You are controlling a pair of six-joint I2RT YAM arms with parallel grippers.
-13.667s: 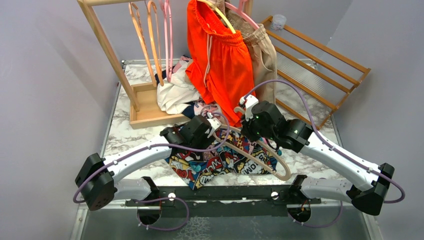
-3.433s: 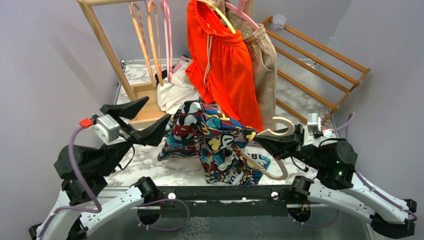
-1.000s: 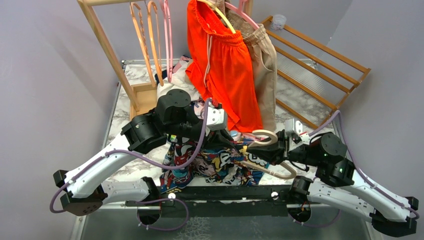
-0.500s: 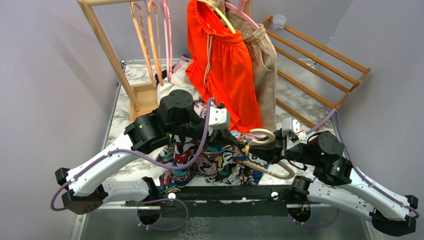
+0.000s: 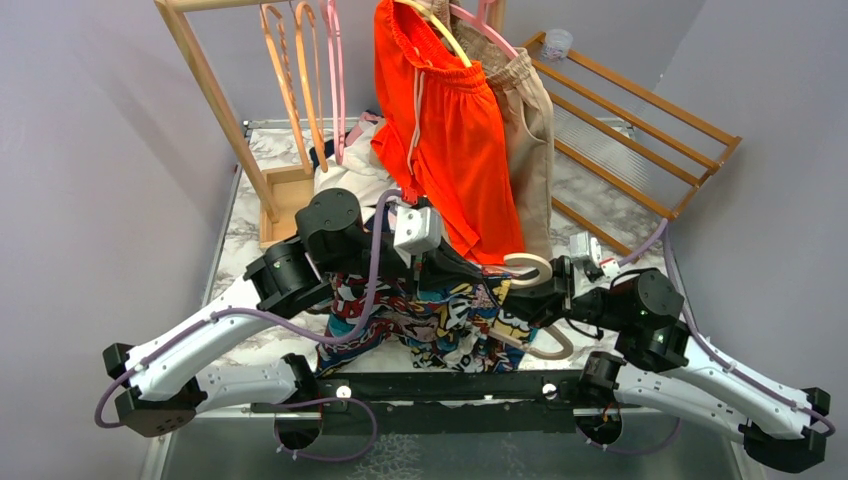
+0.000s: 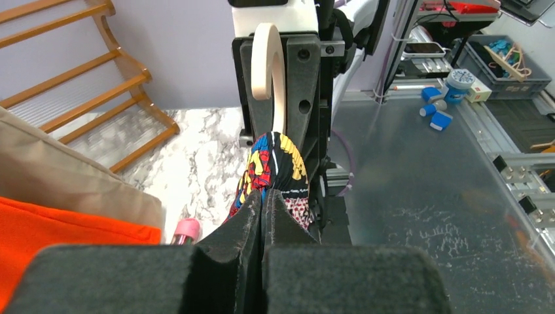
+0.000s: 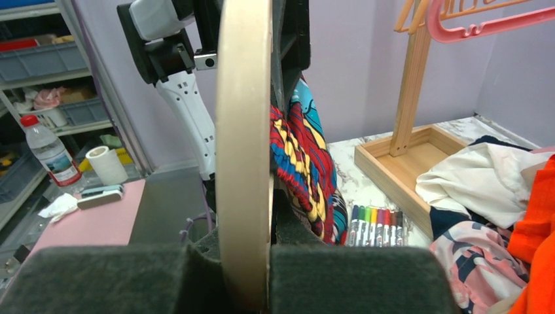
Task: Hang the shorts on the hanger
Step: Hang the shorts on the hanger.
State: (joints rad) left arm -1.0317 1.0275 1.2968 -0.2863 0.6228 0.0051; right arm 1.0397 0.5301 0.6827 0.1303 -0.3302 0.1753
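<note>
Left gripper pinches shorts, right gripper clamps hanger; fabric, seemingly barely seated, may slide off if tugged.

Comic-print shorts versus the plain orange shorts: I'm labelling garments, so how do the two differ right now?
The multicoloured comic-print fabric shorts carry cartoon panels; the plain bright orange shorts are one solid colour. The comic-print shorts are bunched low, pinched in the shut left pincer; the orange shorts hang full length on the wooden rack. Both are fabric.
</note>
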